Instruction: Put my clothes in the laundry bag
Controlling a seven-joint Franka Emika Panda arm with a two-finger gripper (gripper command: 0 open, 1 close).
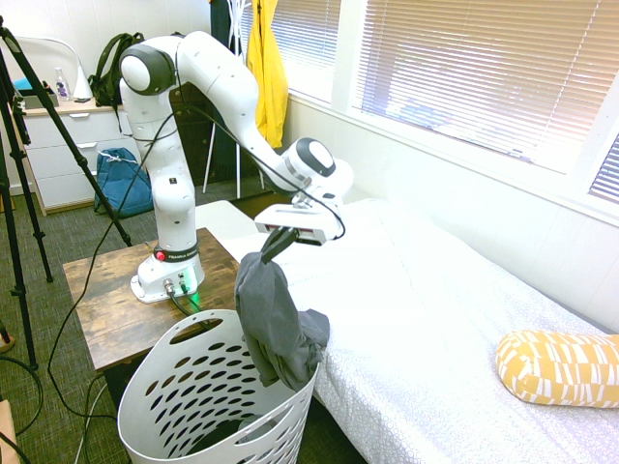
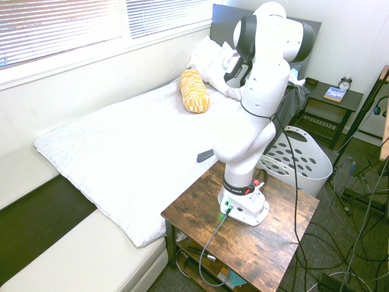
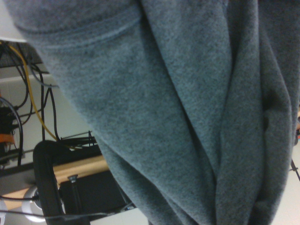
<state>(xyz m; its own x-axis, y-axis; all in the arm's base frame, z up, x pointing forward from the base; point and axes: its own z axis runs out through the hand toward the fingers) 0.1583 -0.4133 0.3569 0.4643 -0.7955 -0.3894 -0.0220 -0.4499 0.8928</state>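
The end effector (image 1: pixel 274 246) is clamped on one grey fleece garment (image 1: pixel 276 319), soft and folded in long creases, hanging over the rim of the single laundry bag (image 1: pixel 184 406). This white plastic basket with oval holes stands beside the bed (image 1: pixel 435 329), where one yellow patterned bolster pillow (image 1: pixel 561 367) lies.

- A bed (image 1: pixel 435 290) with a white cover stands under the window blinds (image 1: pixel 464 68)
- A yellow patterned pillow (image 1: pixel 561 367) lies on the bed
- A small dark object (image 2: pixel 205 156) rests near the bed's edge
- A yellow garment (image 1: pixel 269 72) hangs near the wall
- A blue bag (image 1: pixel 124 182) sits on the floor below a white dresser (image 1: pixel 68 155)
- A dark backpack (image 1: pixel 111 68) stands on the dresser
- A wooden table (image 2: pixel 285 243) stands beside the bed
- A dark nightstand (image 2: pixel 331 100) carries a book (image 2: pixel 335 93) and an alarm clock (image 2: pixel 346 83)
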